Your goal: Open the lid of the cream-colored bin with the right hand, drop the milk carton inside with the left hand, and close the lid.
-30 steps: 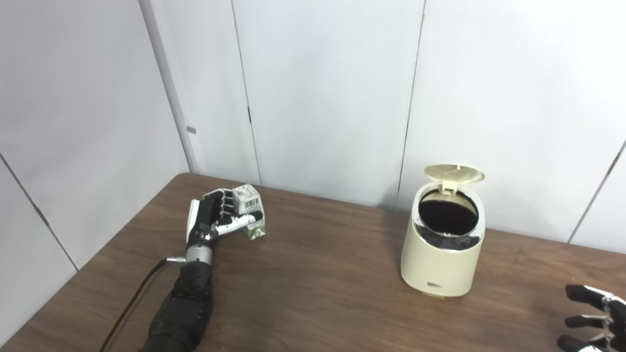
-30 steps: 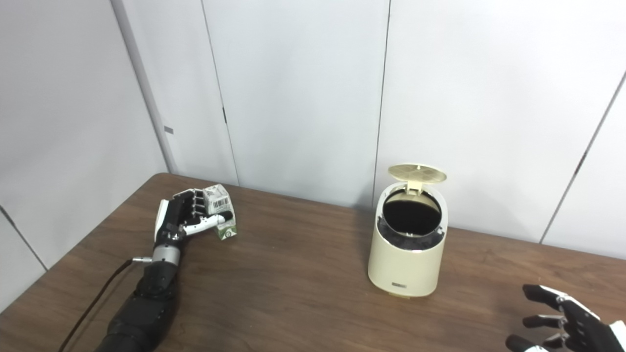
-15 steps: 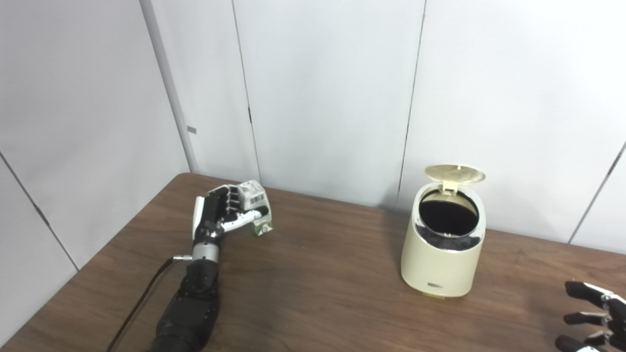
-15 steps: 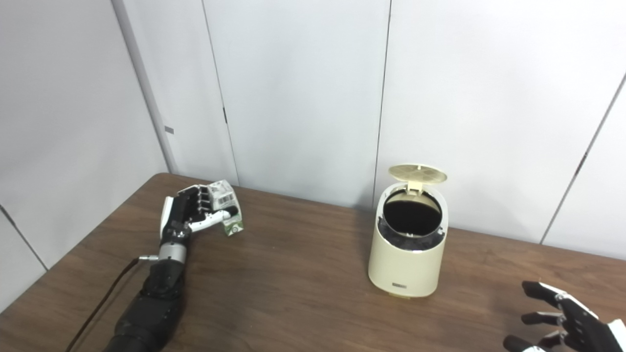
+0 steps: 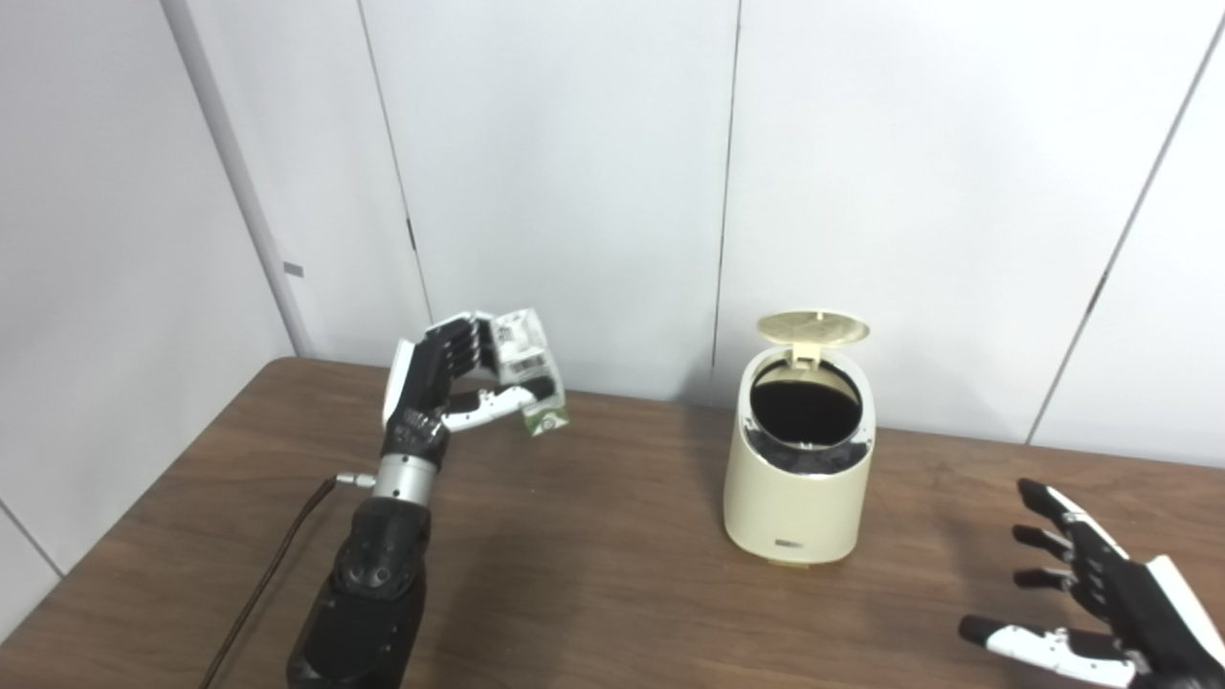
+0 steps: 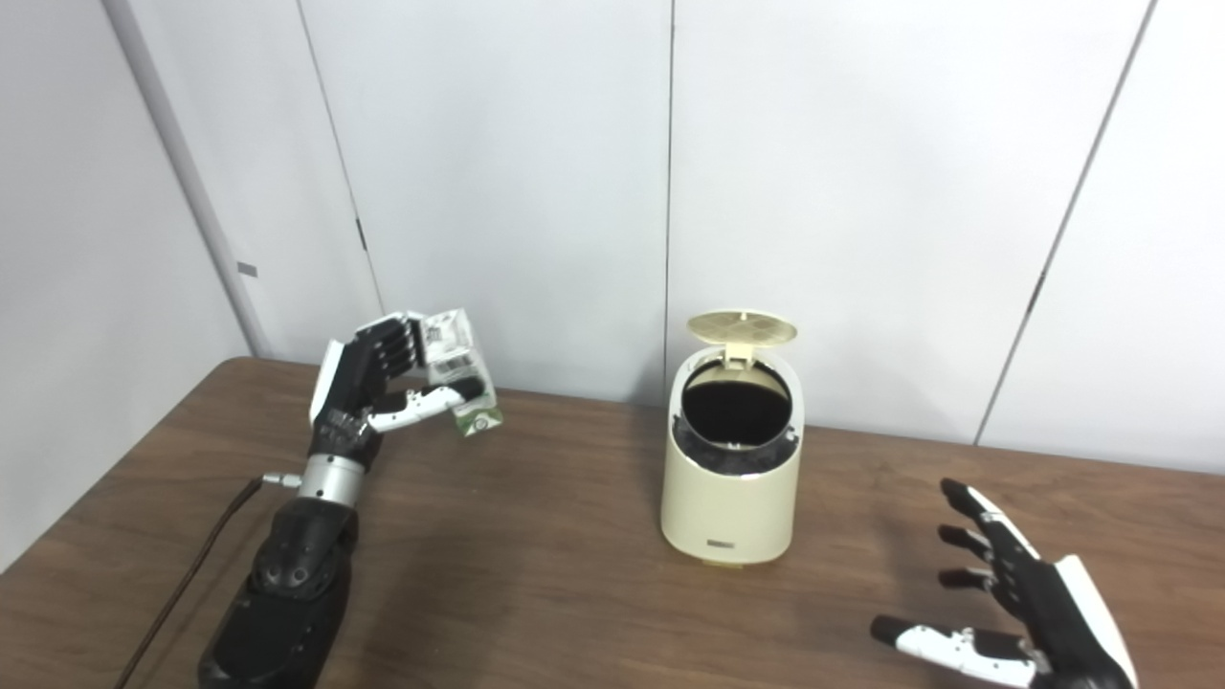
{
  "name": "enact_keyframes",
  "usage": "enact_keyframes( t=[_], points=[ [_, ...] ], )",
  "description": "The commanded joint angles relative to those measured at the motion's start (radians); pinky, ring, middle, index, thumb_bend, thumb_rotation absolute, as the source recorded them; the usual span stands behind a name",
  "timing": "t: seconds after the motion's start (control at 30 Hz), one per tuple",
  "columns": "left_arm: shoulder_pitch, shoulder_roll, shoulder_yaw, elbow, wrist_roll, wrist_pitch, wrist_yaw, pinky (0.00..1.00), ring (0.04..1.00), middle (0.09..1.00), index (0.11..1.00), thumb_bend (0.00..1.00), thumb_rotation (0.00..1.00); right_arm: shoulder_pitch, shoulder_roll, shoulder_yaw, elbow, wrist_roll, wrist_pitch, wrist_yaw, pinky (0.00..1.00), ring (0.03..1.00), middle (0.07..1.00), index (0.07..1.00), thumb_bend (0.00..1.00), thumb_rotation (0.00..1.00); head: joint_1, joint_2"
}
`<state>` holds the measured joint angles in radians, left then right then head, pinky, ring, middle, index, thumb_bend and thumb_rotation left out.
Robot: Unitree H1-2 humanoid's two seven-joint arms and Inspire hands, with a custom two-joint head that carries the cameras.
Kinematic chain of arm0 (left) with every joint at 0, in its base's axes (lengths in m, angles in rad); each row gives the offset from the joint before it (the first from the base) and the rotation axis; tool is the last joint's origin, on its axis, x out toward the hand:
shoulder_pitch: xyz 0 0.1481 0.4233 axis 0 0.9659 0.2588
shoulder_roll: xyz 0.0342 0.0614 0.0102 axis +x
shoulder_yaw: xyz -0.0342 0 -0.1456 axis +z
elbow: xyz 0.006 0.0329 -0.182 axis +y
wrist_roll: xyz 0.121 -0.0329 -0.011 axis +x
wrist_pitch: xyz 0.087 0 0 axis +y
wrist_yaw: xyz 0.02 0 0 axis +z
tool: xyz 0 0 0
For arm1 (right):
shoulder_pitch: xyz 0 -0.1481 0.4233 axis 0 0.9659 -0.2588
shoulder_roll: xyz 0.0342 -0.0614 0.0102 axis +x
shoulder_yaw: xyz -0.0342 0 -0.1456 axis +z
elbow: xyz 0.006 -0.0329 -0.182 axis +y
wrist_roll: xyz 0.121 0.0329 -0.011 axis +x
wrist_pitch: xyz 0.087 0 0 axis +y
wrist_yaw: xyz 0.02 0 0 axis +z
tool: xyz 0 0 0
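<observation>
1. The bin (image 5: 797, 478), cream-colored, is seen standing upright on the brown counter (image 5: 593, 584), right of its middle and near the white wall panels (image 5: 574, 144).
2. Its lid (image 5: 812, 327) is held raised at the back hinge, so the dark inside is exposed.
3. The left robot hand (image 5: 445, 383) is raised above the counter, well apart from the bin to its left, with fingers and thumb clamped on the milk carton (image 5: 528, 368).
4. The right robot hand (image 5: 1101, 603) is kept low over the counter at the near right, fingers spread apart and nothing held.
5. The milk carton is carried tilted, clear of the counter surface.
</observation>
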<state>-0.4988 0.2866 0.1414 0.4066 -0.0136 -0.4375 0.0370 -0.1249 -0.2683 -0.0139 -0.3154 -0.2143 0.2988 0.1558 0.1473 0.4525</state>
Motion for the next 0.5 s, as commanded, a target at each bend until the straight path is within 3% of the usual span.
enact_keyframes(
  t=[0.0, 0.2, 0.47],
  points=[
    [-0.059, 0.006, -0.007, -0.065, 0.006, -0.032, -0.004, 0.45, 0.434, 0.502, 0.520, 0.50, 0.00, -0.031, -0.005, -0.002, -0.029, -0.010, -0.038, -0.022, 0.82, 0.892, 0.952, 0.939, 0.76, 0.01, -0.010, 0.001],
    [-0.082, -0.035, -0.048, -0.137, 0.012, -0.020, -0.029, 0.44, 0.432, 0.500, 0.523, 0.50, 0.00, -0.032, -0.006, -0.002, 0.018, -0.008, -0.105, -0.032, 0.77, 0.881, 0.958, 0.943, 0.76, 0.02, -0.062, -0.002],
    [-0.128, -0.092, -0.081, -0.127, 0.013, -0.031, -0.052, 0.43, 0.424, 0.500, 0.532, 0.50, 0.00, -0.029, 0.004, 0.006, 0.055, -0.026, -0.165, -0.049, 0.72, 0.865, 0.948, 0.933, 0.78, 0.16, -0.119, -0.005]
  ],
)
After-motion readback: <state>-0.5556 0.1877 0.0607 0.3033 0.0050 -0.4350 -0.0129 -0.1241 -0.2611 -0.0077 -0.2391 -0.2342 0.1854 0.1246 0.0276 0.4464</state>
